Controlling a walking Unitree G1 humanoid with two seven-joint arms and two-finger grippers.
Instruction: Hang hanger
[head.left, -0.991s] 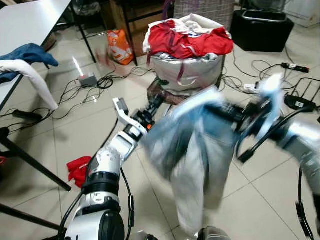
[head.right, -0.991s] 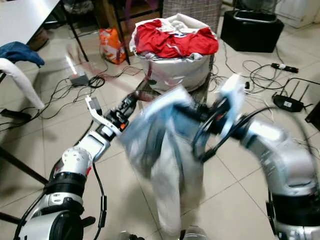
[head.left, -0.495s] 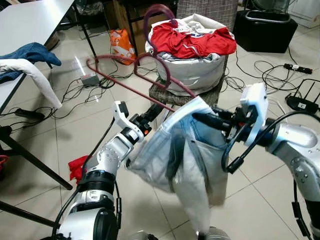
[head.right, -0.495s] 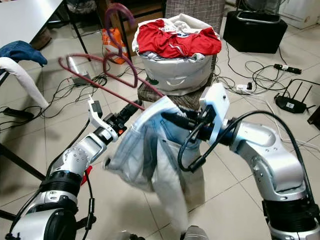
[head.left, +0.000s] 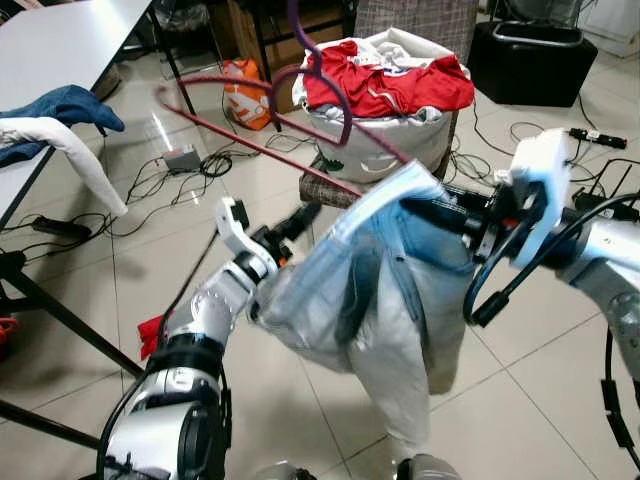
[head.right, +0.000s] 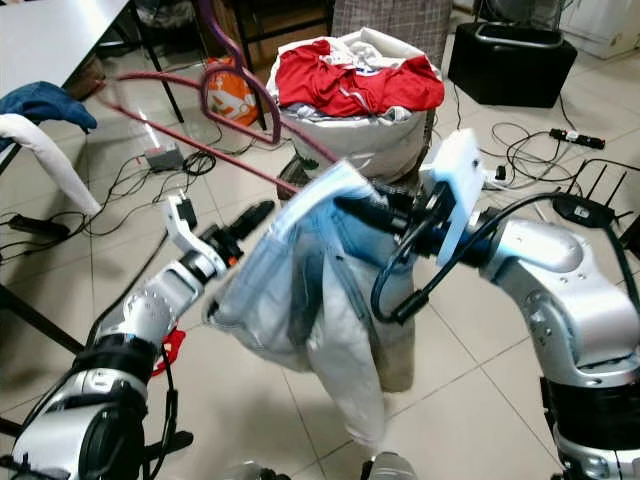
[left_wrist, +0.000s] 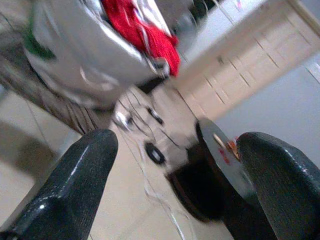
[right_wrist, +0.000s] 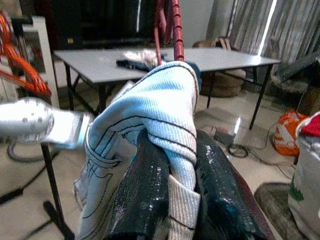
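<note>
Carrying is the step in hand — the dark-red hanger (head.left: 262, 148) and its pale jeans (head.left: 385, 300) are clamped in the right claw (right_wrist: 172, 200); the left claw (left_wrist: 170, 185), spread apart, is beside them. A rail must be found next.

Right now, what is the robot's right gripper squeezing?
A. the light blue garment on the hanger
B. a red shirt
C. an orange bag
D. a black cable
A: in the right wrist view the right gripper has its fingers pinched on the light blue garment, which hangs from the dark red hanger.
</note>
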